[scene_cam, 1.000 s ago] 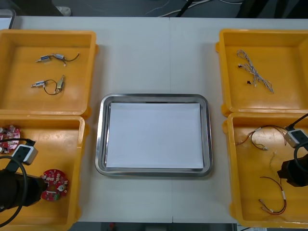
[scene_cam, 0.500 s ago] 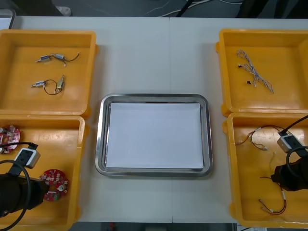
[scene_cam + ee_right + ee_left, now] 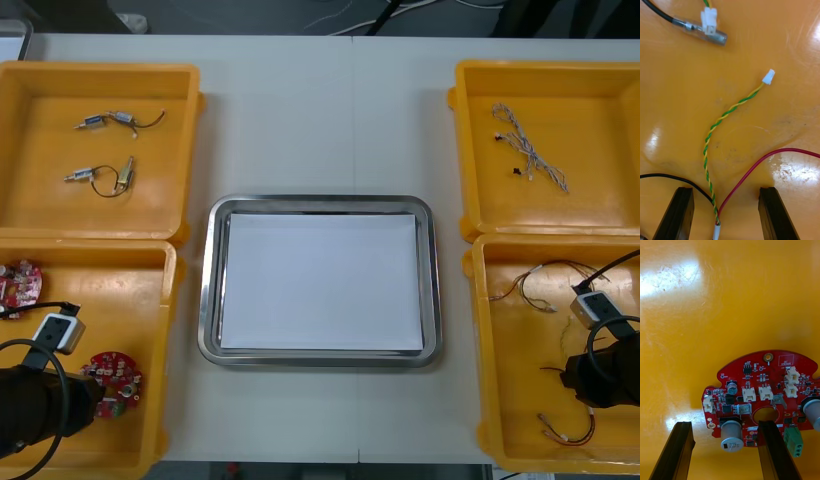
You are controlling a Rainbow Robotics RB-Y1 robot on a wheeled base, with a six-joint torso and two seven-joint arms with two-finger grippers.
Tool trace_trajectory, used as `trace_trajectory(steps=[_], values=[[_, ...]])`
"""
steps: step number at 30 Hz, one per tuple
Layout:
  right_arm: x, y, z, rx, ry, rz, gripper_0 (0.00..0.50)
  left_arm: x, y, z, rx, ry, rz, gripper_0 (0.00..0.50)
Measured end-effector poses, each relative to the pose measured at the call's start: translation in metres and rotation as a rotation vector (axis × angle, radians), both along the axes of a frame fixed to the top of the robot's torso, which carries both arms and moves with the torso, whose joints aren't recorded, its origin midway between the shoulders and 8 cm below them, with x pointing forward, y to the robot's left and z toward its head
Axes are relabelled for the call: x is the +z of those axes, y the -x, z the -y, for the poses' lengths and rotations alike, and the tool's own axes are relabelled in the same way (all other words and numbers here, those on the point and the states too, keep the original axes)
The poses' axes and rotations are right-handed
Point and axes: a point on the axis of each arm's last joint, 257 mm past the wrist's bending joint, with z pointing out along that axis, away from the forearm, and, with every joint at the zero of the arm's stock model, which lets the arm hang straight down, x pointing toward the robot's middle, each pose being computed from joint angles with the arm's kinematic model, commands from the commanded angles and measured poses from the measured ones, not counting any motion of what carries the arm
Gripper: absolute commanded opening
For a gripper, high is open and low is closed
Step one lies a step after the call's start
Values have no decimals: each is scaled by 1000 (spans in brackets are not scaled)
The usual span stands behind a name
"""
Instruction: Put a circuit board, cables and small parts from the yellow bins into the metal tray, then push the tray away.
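A round red circuit board point(image 3: 112, 382) lies in the near left yellow bin point(image 3: 150, 300). My left gripper point(image 3: 88, 396) is low over it, open. In the left wrist view the board point(image 3: 763, 390) sits between and just beyond the black fingers point(image 3: 677, 450), one finger overlapping its edge. My right gripper point(image 3: 588, 372) hangs open in the near right bin point(image 3: 480, 340). Its wrist view shows a green and yellow twisted cable point(image 3: 730, 110) and a red cable point(image 3: 763, 165) running down between its fingers point(image 3: 769, 213). The metal tray point(image 3: 320, 203), white inside, is in the middle.
A second red board point(image 3: 18, 282) lies at that bin's far left. The far left bin holds small metal parts point(image 3: 108, 121). In the far right bin is a pale twisted cable point(image 3: 530, 150). More red and yellow cables point(image 3: 545, 280) lie in the near right bin.
The right arm has shifted left and toward the table's near edge, over the cables. The left arm has slid slightly toward the near edge. The board has not moved.
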Motion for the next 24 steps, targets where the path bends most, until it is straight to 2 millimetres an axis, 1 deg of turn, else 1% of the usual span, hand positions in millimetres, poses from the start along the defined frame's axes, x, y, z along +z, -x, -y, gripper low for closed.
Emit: trace_trajectory(steps=[5,8,9,11,12,13,14,15,16,17,24], values=[[-1,-3,2,5,20,13,500,-4,1,0,0,-2,-6,500],[-2,-3,2,8,27,14,500,-5,1,-1,0,-4,-6,368],[-2,-4,2,8,28,16,500,-6,1,-1,1,-5,-5,304],[-2,-4,2,7,30,18,500,-6,1,-2,2,-7,-6,148],[-2,-4,2,6,31,19,465,-7,1,-2,2,-8,-6,115],[-2,-4,2,5,32,20,367,-7,1,-3,3,-9,-6,54],[-2,-5,1,4,30,21,213,-7,1,-3,3,-10,-6,0],[-2,-5,0,5,28,22,102,-7,1,-3,3,-11,-6,0],[-2,-5,-1,5,26,25,31,-7,1,-3,3,-11,-6,0],[-2,-6,-2,5,25,26,0,-7,1,-3,3,-12,-5,0],[0,-8,-4,8,20,38,0,-6,0,-5,4,-15,-1,0]])
